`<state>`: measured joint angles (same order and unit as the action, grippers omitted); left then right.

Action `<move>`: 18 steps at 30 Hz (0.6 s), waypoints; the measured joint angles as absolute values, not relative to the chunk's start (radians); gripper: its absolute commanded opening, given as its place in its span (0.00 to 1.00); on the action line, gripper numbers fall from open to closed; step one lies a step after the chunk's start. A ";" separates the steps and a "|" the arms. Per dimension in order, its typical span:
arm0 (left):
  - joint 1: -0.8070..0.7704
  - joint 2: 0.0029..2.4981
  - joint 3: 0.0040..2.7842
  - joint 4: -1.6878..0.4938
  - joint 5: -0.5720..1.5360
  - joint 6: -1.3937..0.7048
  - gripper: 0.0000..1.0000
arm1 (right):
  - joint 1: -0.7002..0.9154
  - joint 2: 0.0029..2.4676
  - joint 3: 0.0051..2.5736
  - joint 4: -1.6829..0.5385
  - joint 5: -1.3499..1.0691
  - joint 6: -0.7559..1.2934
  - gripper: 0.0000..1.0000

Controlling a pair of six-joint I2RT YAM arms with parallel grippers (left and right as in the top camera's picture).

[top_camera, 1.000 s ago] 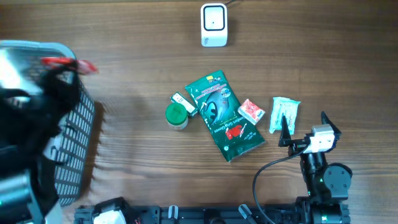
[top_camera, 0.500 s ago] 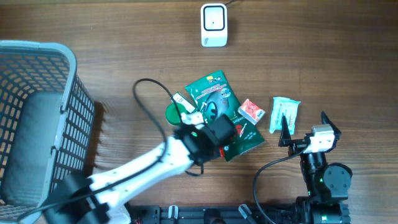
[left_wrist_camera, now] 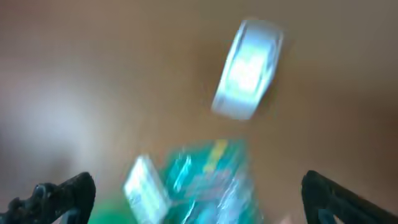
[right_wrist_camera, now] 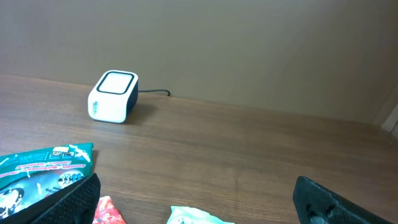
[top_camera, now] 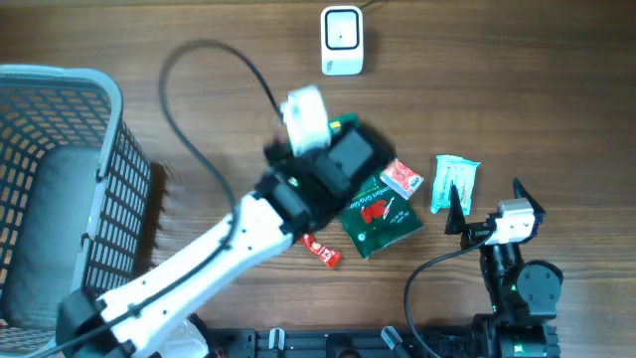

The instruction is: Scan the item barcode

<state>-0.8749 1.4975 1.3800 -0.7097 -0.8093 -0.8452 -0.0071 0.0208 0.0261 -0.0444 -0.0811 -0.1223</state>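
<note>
Left claw (left_wrist_camera: 196, 186) hovers wide open and empty over the green pouch (top_camera: 378, 214), which lies flat on the desk (top_camera: 199, 109) near the scanner (top_camera: 341, 40); we read that as post-release. Right claw (right_wrist_camera: 196, 183) sits open, empty, farther from the scanner, leaving room.

No wording can be read anywhere. The green packet (top_camera: 383, 214) carries white lettering and a red patch, all too small to make out. The small red packet (top_camera: 402, 179) at its 3 o'clock shows only blurred print.
</note>
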 measured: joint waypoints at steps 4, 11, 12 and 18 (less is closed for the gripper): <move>-0.685 1.473 1.639 -0.101 -0.961 -0.232 1.00 | -0.007 0.021 0.027 -0.044 -0.081 -0.122 1.00; -0.385 1.429 1.694 -0.326 -0.865 0.384 1.00 | -0.007 0.020 0.026 -0.044 -0.081 -0.122 1.00; -0.377 1.409 1.686 -0.426 -0.790 0.387 1.00 | -0.007 0.020 0.026 -0.043 -0.081 -0.122 1.00; -0.371 1.037 1.554 -0.529 -0.389 0.263 1.00 | -0.007 0.020 0.026 -0.043 -0.081 -0.122 1.00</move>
